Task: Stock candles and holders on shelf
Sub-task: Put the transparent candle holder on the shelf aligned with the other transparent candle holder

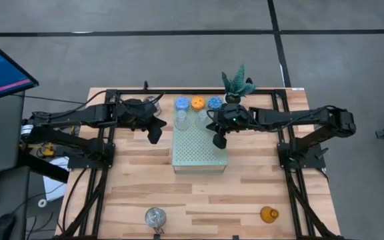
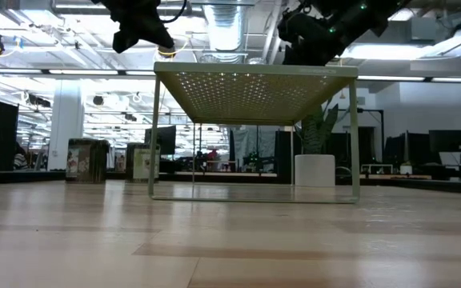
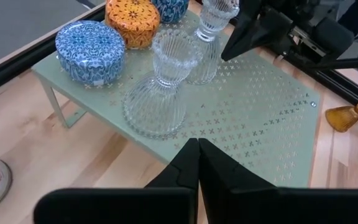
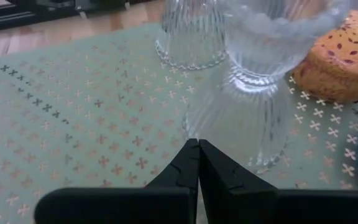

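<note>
Three round patterned candles, blue, orange and blue, are lined along the far edge of the mint-green perforated shelf. Two clear ribbed glass holders are stood upright just before them. An amber holder and a silver one are left near the table's front edge.

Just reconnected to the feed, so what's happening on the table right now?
Neither arm holds anything. The right gripper hovers over the mint-green shelf, fingers shut, near two clear ribbed glass holders. The left gripper hangs beside the shelf, also shut. Three patterned candles line the shelf's back edge. A silver tin and an amber glass holder wait at the table's front.
</note>
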Action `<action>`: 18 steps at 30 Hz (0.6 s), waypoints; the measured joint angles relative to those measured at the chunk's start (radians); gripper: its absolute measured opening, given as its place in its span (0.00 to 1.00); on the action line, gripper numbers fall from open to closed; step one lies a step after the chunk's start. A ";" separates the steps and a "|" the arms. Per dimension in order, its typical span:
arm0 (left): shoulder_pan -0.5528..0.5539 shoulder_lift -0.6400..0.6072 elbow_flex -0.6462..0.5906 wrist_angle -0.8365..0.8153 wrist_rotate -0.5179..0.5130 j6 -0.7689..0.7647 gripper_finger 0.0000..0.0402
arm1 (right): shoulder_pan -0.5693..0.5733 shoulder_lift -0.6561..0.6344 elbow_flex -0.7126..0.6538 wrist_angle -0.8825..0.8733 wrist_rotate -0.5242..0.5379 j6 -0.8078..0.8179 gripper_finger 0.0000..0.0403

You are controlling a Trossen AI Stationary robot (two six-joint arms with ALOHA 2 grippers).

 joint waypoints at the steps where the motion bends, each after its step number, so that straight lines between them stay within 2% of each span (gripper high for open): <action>1: 0.000 0.000 0.000 0.000 0.000 0.000 0.01 | 0.000 -0.006 0.009 -0.024 -0.006 0.000 0.00; 9: 0.000 0.000 0.000 0.004 0.000 0.000 0.01 | -0.034 -0.086 0.025 -0.095 0.065 -0.047 0.00; 18: 0.000 0.000 0.000 0.004 0.000 0.000 0.01 | -0.099 -0.039 0.025 -0.047 0.010 -0.053 0.00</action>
